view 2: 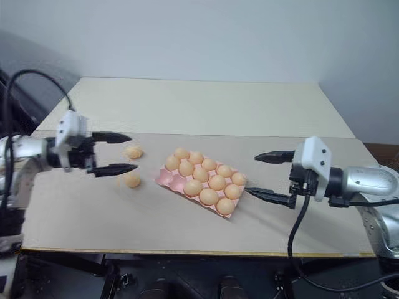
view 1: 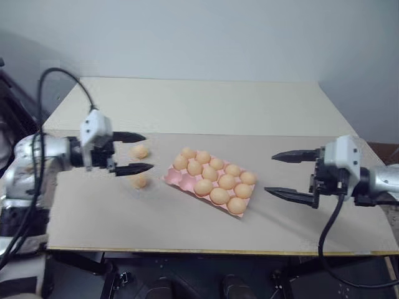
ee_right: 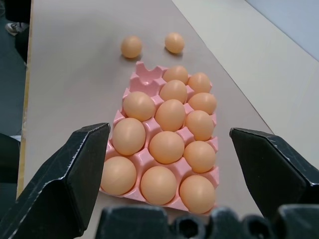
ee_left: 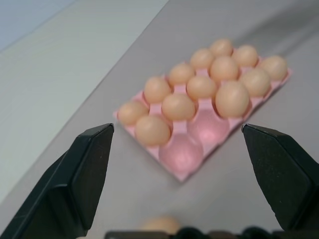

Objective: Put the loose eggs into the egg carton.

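Eggs: two loose ones lie on the table [view 1: 206, 118] just left of the carton [view 1: 173, 178], a far egg [view 1: 139, 151] and a near egg [view 1: 139, 181], apart from each other and from the tray. The pink carton sits at the table's middle, skewed, with thirteen eggs seated and two cups bare at its left end, the end nearest the loose eggs. That layout suggests filling has run from the right end leftward, so the open cups face the remaining stock and the carry is short.

The left gripper [view 1: 133, 152] hangs beside the two loose eggs, roughly level, jaws spread wide and empty; its fingers bracket the gap between the eggs without touching either. From the left wrist the bare cups lie straight ahead between the fingers, so the gripper is aimed along the tray.

The right gripper [view 1: 288, 175] waits off the carton's right end, jaws likewise parted and holding nothing, well clear of the tray, probably parked to leave the left arm room.

Judged stage: two cups and two eggs remain. The next pick likely calls for a gentle, centred closure, since smooth ovals may roll when nudged.
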`<state>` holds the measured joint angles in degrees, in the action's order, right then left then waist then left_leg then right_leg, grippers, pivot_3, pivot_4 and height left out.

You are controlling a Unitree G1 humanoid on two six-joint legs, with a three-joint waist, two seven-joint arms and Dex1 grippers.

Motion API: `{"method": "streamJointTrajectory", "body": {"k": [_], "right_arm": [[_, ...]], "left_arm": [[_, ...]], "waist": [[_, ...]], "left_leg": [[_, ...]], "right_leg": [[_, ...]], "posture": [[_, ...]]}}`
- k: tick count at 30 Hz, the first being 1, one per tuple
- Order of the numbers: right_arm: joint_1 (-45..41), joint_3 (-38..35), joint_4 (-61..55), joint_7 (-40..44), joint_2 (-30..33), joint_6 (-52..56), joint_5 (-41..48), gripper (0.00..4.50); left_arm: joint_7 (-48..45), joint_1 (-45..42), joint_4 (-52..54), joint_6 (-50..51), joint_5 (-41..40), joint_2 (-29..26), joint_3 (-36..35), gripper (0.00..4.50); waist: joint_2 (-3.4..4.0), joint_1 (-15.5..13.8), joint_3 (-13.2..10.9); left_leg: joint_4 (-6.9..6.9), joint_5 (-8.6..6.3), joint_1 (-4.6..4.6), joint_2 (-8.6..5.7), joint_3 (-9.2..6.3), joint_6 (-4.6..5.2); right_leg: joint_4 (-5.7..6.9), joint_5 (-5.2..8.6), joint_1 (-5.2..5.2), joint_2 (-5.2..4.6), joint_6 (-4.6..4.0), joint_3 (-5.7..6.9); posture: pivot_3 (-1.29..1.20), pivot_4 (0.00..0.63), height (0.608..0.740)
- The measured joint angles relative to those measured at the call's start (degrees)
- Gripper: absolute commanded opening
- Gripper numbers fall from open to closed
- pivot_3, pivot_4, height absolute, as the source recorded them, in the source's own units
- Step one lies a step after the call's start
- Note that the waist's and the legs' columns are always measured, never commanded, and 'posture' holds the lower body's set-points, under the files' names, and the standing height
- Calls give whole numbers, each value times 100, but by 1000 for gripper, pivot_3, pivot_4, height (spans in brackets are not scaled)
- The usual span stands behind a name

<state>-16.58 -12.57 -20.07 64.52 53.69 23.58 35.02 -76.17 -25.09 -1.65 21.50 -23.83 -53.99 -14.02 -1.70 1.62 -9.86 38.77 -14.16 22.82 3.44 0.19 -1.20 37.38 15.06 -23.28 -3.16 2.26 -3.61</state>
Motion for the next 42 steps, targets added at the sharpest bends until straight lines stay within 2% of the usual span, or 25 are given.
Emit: {"method": "streamJointTrajectory", "body": {"k": [9,13,17,25,29,36,42], "right_arm": [[-38,54,161,124,-14,-1,0,4500],[-13,50,154,119,-14,7,4,4500],[45,46,150,112,-14,19,4,4500],[81,16,53,25,-13,21,5,4500],[256,-99,-56,-35,-13,23,6,4500],[272,-151,-212,-147,-15,23,6,4500],[458,-250,-387,-242,-14,23,7,4500]], "left_arm": [[-93,2076,667,-178,-609,-67,-1899,4471],[216,2571,1065,-212,-691,164,-2108,4471],[434,2688,1209,-207,-705,241,-2072,4471],[564,1841,724,-349,-522,71,-1273,4471],[860,1319,442,-386,-42,23,-521,4471],[1831,309,-234,-365,947,968,1053,4471],[2491,-156,-1080,-413,1486,1441,1388,4471]], "waist": [[1,-109,0],[1,-108,0],[0,-99,0],[0,-85,0],[0,-89,0],[-1,-126,1],[-1,-84,1]], "left_leg": [[-2,0,1,4,5,0],[-3,-1,0,4,5,-1],[-4,-1,0,4,5,-1],[-8,-1,2,3,5,0],[-6,-1,-1,0,5,0],[-4,-1,9,-3,2,0],[-1,-1,5,-5,1,0]], "right_leg": [[-4,0,0,-2,-1,5],[-7,0,1,-3,-2,5],[-7,-1,1,-2,-2,5],[-13,-1,-1,0,-2,4],[-9,-1,3,-1,-2,2],[-13,-2,-2,0,-1,2],[-6,-2,0,-1,-1,1]], "posture": [[0,150,740],[0,150,740],[0,150,740],[0,150,740],[0,150,740],[0,150,740],[0,150,740]]}}
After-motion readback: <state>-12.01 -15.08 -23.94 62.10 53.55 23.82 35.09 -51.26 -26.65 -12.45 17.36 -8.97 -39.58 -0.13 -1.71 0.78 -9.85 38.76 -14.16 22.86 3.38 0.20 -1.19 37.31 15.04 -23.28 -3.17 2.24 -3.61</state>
